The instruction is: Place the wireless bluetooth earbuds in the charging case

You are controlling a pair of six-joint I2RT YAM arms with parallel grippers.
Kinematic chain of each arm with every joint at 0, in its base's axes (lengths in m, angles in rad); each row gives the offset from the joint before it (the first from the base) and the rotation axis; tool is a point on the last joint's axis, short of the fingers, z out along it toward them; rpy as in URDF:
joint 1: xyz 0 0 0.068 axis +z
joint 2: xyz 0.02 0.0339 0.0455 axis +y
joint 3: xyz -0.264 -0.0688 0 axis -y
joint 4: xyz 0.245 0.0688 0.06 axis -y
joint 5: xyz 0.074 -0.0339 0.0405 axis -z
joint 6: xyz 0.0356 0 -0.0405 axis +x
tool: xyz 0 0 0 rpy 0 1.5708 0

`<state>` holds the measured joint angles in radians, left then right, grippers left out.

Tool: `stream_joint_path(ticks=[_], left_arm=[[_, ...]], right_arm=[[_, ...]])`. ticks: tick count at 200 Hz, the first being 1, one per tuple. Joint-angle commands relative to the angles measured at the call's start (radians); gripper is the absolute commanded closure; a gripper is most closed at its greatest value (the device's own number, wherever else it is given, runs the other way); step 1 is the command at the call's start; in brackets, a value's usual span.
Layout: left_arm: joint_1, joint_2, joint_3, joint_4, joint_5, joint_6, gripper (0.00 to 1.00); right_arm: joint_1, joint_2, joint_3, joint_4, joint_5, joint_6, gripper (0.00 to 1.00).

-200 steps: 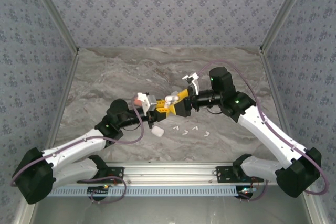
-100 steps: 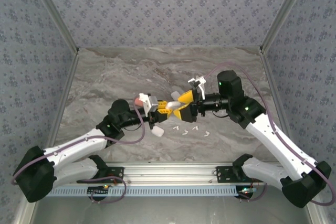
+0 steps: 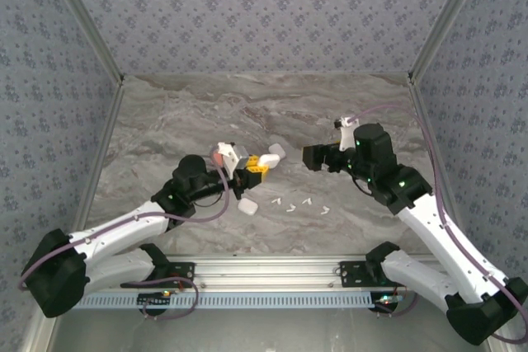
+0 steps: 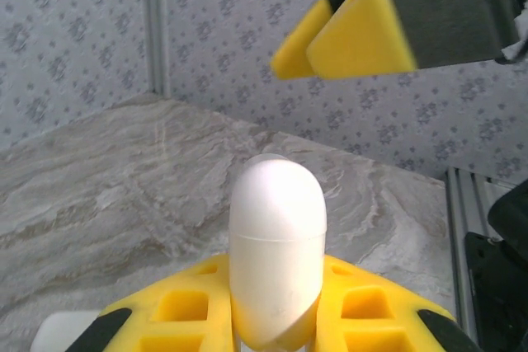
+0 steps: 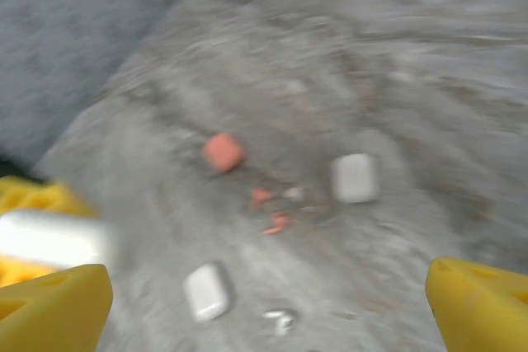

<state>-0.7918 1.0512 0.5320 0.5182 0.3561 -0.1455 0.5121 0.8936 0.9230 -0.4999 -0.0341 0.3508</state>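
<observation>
The left tool [image 3: 252, 167] is noted clamped on a white, rounded, capsule-like plastic charging case [image 4: 277, 257]. Its domed end projects past the yellow fingertips, and its lid seam is judged shut. The case appears to be carried off the grey marbled surface [image 3: 165, 121]. The right tool [image 3: 308, 157] is seen with jaws wide apart and empty, near the case but clear of it. The tiny white stemmed earbuds [image 3: 290, 206] are found scattered on the surface in front of the arms, apart from every case. Two coral-red earbuds [image 5: 268, 208] are made out, blurred, in the right wrist view. Risks judged: the lid must be opened first, and a pry could twist the smooth case out of its narrow grip. The earbuds could be flicked away or pinched askew by so broad a tool.
</observation>
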Motion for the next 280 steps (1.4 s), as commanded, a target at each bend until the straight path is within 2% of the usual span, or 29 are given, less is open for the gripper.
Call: stream_joint_path(ticks=[1, 57, 105, 147, 194, 225, 252, 280], left_arm=[[0.035, 0.027, 0.089, -0.103, -0.08, -0.086, 1.0], [0.177, 0.25, 0.29, -0.399, -0.107, -0.195, 1.0], [0.352, 0.558, 0.509, -0.534, 0.08, -0.374, 1.0], [0.382, 0.79, 0.688, -0.654, 0.075, -0.347, 1.0], [0.387, 0.931, 0.788, -0.709, 0.047, -0.359, 1.0], [0.391, 0.992, 0.812, -0.721, 0.041, -0.359, 0.91], [0.393, 1.002, 0.806, -0.713, 0.029, -0.358, 0.72], [0.402, 0.996, 0.801, -0.717, 0.017, -0.356, 0.61]], right_arm=[[-0.014, 0.016, -0.115, -0.04, 0.156, 0.131, 0.0], [-0.015, 0.011, -0.285, -0.009, 0.116, 0.235, 0.0], [-0.015, -0.019, -0.297, -0.026, 0.122, 0.234, 0.0], [-0.015, -0.034, -0.303, -0.046, 0.117, 0.236, 0.0], [-0.015, -0.082, -0.318, -0.081, 0.128, 0.243, 0.0], [-0.016, -0.111, -0.326, -0.097, 0.136, 0.249, 0.0], [-0.016, -0.12, -0.327, -0.097, 0.135, 0.245, 0.0], [-0.016, -0.117, -0.325, -0.097, 0.132, 0.238, 0.0]])
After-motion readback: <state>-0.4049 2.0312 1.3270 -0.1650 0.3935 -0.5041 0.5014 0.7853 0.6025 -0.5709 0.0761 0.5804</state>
